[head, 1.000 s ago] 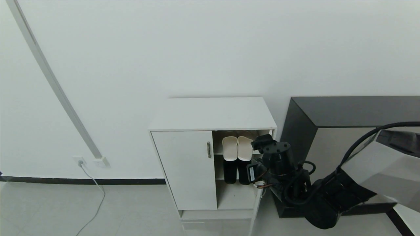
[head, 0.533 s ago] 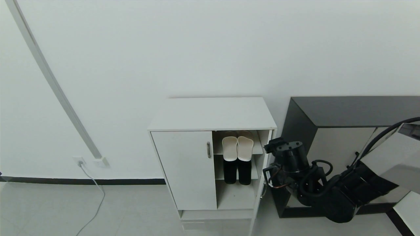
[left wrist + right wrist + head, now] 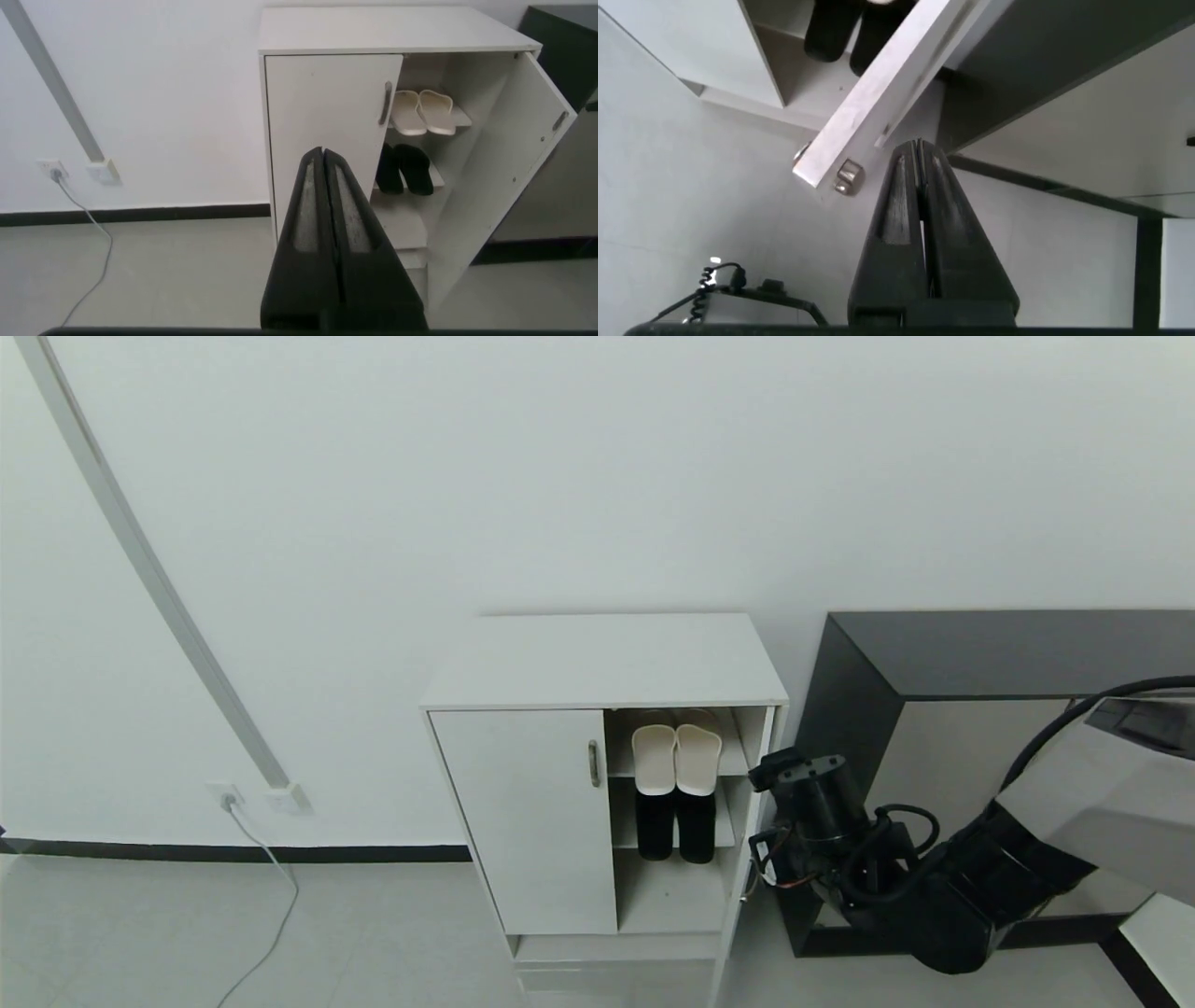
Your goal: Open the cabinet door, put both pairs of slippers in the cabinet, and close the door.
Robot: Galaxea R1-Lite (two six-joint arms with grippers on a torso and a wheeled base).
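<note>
1. Here, in the head view, the white cabinet (image 3: 602,663) is seen against the far wall. Its left door (image 3: 523,817) is shut and its right door (image 3: 747,859) is swung open toward the near side.
2. The white slippers (image 3: 677,758) are laid on the upper shelf, and the black slippers (image 3: 674,823) on the shelf below.
3. The right gripper (image 3: 767,768) is held just right of the open door, in front of a dark table (image 3: 1008,653).
4. In the left wrist view, the left gripper (image 3: 323,157) is seen with its fingers pressed together and nothing held. It is placed on the near side, well apart from the cabinet.
5. In the right wrist view, the right gripper's fingers are closed against each other with nothing between them. Its tips are set just beside the open door's edge, near a small metal handle (image 3: 843,175). Contact with the door cannot be told.
</note>
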